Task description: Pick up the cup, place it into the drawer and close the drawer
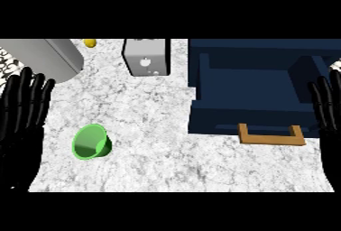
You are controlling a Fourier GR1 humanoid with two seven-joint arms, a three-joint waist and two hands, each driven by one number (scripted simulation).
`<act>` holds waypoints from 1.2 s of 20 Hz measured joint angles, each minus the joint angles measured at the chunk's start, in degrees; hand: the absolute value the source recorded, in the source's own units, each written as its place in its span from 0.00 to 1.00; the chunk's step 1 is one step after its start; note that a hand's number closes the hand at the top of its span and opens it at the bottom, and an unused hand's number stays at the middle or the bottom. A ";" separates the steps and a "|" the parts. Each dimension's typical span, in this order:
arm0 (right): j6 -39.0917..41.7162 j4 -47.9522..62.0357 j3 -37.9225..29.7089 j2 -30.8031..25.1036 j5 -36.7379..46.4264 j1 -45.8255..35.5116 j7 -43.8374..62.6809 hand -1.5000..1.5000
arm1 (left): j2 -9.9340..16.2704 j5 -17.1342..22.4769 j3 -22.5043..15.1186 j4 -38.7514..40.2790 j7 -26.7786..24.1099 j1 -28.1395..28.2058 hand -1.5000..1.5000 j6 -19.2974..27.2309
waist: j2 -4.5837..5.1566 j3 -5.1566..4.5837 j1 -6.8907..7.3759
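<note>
A green cup (91,142) lies on the marble counter at the lower left, its mouth turned toward the left. The dark blue drawer (256,90) stands pulled out at the upper right, with a wooden handle (272,136) on its front. My left hand (23,103) rests at the left edge, fingers straight and pointing up, just left of the cup and apart from it. At the right edge my right hand (326,103) rests the same way, beside the drawer's right side. Neither hand holds anything.
A white box-shaped appliance (146,56) stands at the back centre. A grey cylindrical object (47,56) lies at the back left, with a small yellow item (90,43) just to the right of its far end. Bare marble counter (173,167) spreads across the middle and front.
</note>
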 measured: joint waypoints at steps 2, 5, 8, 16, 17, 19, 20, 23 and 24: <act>0.31 0.49 0.13 0.25 -0.27 -0.81 -0.04 0.00 | 0.76 1.22 1.33 -1.22 0.01 1.17 0.00 -1.08 | 0.07 -0.27 -0.77; 0.84 -0.05 0.80 0.97 -0.46 0.09 -1.50 0.00 | 3.37 6.59 5.37 -1.68 -0.41 2.73 0.00 -5.10 | 0.12 -0.53 -1.43; 2.58 0.83 1.98 0.45 -1.49 0.04 0.15 0.00 | 2.48 12.49 7.24 -0.52 1.68 5.52 0.00 -6.34 | 0.18 -0.66 -1.43; 5.60 3.07 2.99 -0.57 -3.44 -2.94 5.11 0.00 | 1.80 21.14 12.61 7.05 1.88 8.87 0.00 -9.54 | 0.22 -0.74 -1.89; 5.90 4.36 3.09 -0.50 -3.30 -3.62 4.68 0.00 | 1.80 20.73 13.00 8.54 0.92 9.17 0.00 -10.04 | 0.22 -0.74 -1.91; 6.35 5.88 2.25 -0.71 -3.96 -5.35 4.90 0.00 | 2.37 20.16 14.17 12.35 -0.63 8.63 0.00 -10.94 | 0.25 -0.74 -1.98; 6.33 6.27 2.20 -0.57 -3.83 -5.67 4.86 0.00 | 1.97 19.35 14.14 14.22 -1.94 8.72 0.00 -11.21 | 0.25 -0.74 -2.02; 7.34 10.02 0.22 -1.41 -4.69 -8.90 3.81 0.00 | 2.19 18.21 14.98 19.03 -4.05 8.28 0.00 -12.01 | 0.27 -0.73 -2.03; 7.93 10.50 -0.37 -1.71 -5.13 -9.05 3.26 0.00 | 2.35 17.70 15.28 20.65 -4.92 8.17 0.00 -12.35 | 0.27 -0.75 -2.05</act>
